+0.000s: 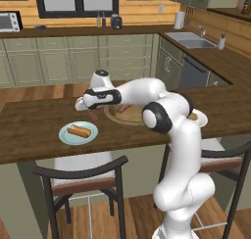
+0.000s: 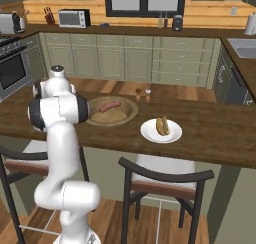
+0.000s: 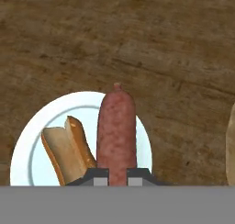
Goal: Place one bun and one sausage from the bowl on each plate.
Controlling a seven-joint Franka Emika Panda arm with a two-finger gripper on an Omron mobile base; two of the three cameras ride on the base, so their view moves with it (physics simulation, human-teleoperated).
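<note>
- Plate first, at the left of the dark wooden counter (image 1: pixel 29 135): the small flat round light blue plate (image 1: pixel 66 137) already carries a short golden-orange bread roll (image 1: pixel 78 131), lying toward one side in the hand view, so the free strip beside the roll is where the sausage should go.
- Tool next: the two-finger tool (image 3: pixel 117 175) hangs above that plate, clenched on a slim reddish-brown sausage (image 3: pixel 116 131) that sticks out lengthwise between the dark tips. From the left base view the hand sits between the blue plate and the bowl, above the counter.
- Judged step: lowering this sausage onto the blue plate next to the roll. To do it well, bring the hand down until the sausage is close to the plate before releasing, keep its long axis parallel to the roll, and keep its far tip inside the rim; in the hand view that tip reaches near the plate's far edge, so a slight pull back toward the plate's middle seems wise.
- Risk: a round sausage let go from height may roll off toward the counter.
- Bowl, further right: the wide shallow tan wooden-looking bowl (image 2: pixel 127 116) holds the second reddish-brown sausage (image 2: pixel 110 106).
- Rightmost: the small flat round white plate (image 2: pixel 150 134) holds the other golden roll (image 2: pixel 162 125) and no sausage yet; that one is left for after this placement.
</note>
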